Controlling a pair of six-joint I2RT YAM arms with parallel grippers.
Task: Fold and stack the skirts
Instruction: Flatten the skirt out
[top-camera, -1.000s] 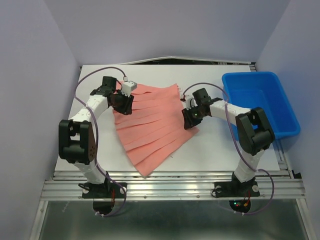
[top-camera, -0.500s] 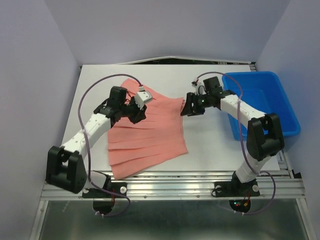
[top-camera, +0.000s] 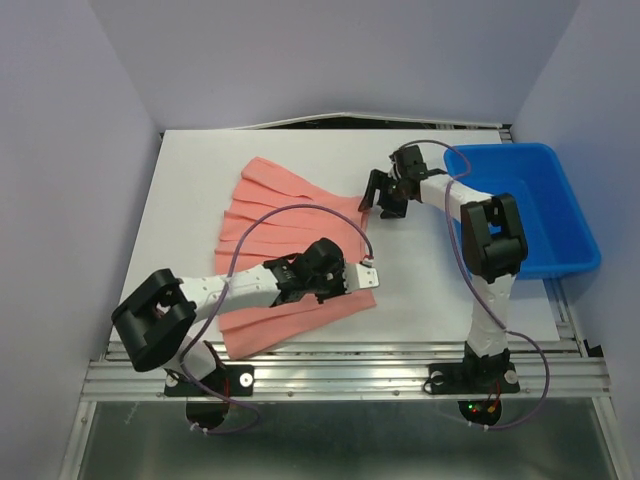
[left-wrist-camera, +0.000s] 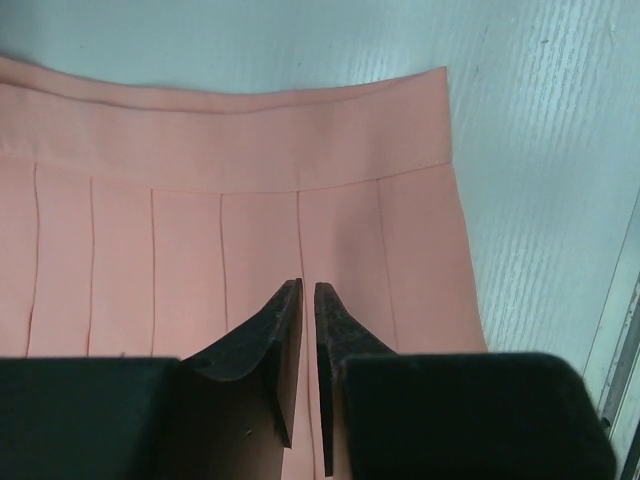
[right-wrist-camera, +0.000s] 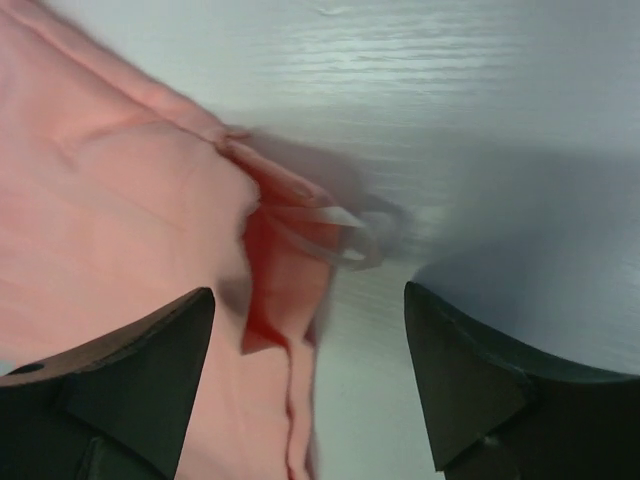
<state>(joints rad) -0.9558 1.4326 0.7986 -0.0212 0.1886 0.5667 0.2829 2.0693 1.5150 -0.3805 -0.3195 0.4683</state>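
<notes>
One salmon-pink pleated skirt (top-camera: 290, 215) lies flat on the white table (top-camera: 430, 290), with its waistband to the right and its flared hem to the left. My left arm lies across its near part. The left gripper (top-camera: 348, 283) hovers low over the pleats (left-wrist-camera: 250, 200), short of the waistband. Its fingers (left-wrist-camera: 270, 335) are almost together, with only a thin slit and no cloth between them. My right gripper (top-camera: 380, 200) stands wide open over the waistband's far corner (right-wrist-camera: 280, 260), where a small hanging loop (right-wrist-camera: 345, 235) shows. Nothing is held between its fingers (right-wrist-camera: 150, 350).
A blue plastic bin (top-camera: 530, 205) stands at the table's right edge, just behind the right arm. Purple cables loop over the skirt and the arms. The metal rail (top-camera: 340, 375) runs along the near edge.
My left arm swung from the skirt's far left side across to its near right, its jaws closing. The right gripper opened wide at the waist corner. The skirt now lies spread out flatter.
</notes>
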